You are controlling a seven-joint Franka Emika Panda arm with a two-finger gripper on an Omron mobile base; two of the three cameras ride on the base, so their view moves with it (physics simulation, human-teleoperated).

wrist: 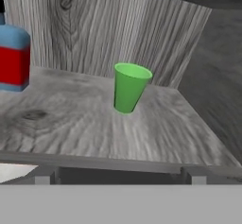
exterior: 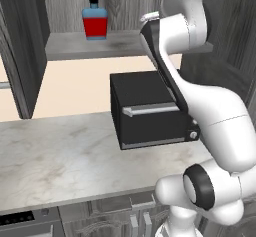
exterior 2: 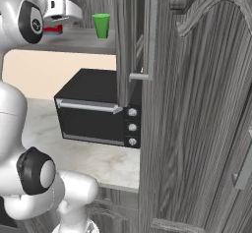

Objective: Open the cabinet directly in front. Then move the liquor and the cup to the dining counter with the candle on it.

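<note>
The cabinet stands open, its left door point(exterior: 20, 46) and right door point(exterior 2: 132, 35) both swung out towards me. On its shelf point(exterior: 70, 45) the liquor point(exterior: 94, 20) stands upright at the left, blue above and red below; in the hand view the liquor point(wrist: 13, 57) is cut by the left edge. To its right is the green cup point(wrist: 129, 87), also upright, and the cup point(exterior 2: 102, 25) sits about midway between the shelf's front and back in the right base view. My gripper point(wrist: 118, 178) is open just in front of the shelf edge, facing the cup and not touching it. The dining counter and candle are out of view.
A black microwave point(exterior: 150, 111) sits on the marble counter point(exterior: 55, 156) under the shelf, right below my arm. The right door's silver bar handle point(exterior 2: 151, 30) juts out close on the right. A tall wood-grain panel point(exterior 2: 206, 109) walls off the right side.
</note>
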